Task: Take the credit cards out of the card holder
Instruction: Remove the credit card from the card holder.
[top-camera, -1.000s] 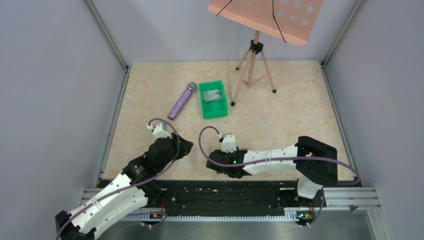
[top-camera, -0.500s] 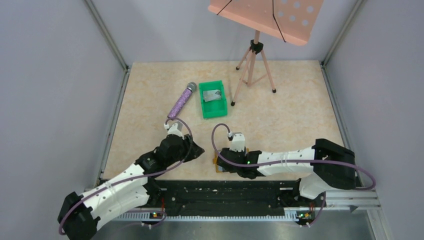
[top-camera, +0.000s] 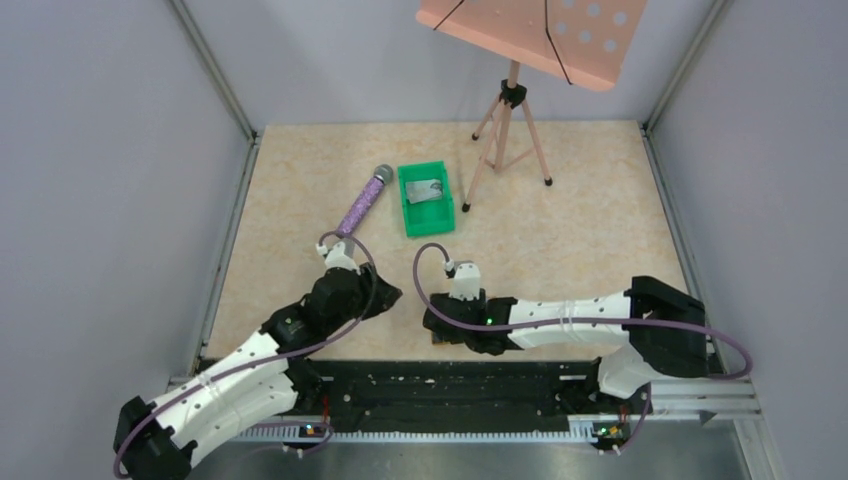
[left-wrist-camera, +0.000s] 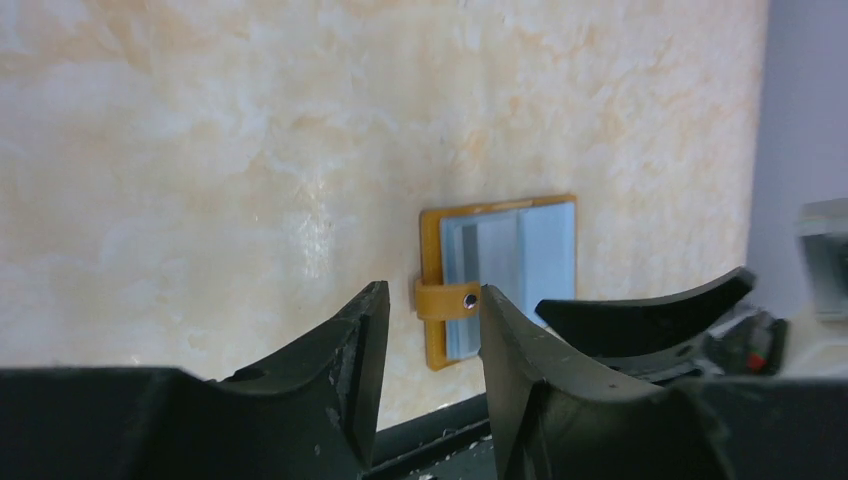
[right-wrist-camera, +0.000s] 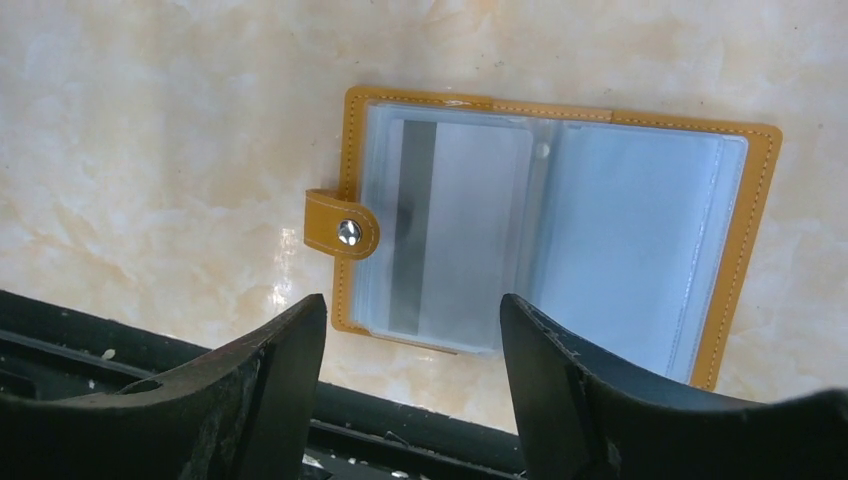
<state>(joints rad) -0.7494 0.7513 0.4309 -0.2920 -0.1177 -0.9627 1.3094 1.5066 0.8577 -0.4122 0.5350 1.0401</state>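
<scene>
The card holder (right-wrist-camera: 600, 230) lies open on the counter (top-camera: 580, 220) by its near edge, with one card (right-wrist-camera: 465, 230) in the pocket on its clasp side. The right pincer (right-wrist-camera: 412, 305) hangs over it, and the left pincer (left-wrist-camera: 433, 292) is to its left. Farther back stands a bin (top-camera: 405, 200) with another card (top-camera: 427, 190) inside, a microphone (top-camera: 362, 203) to its left and a tripod stand (top-camera: 510, 140) behind on its right

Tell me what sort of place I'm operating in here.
Probably a robot test cell, not a home or office: plain grey walls enclose a marble-patterned tabletop, and unrelated props sit on it, a pink music stand, a purple microphone and a green bin.
</scene>
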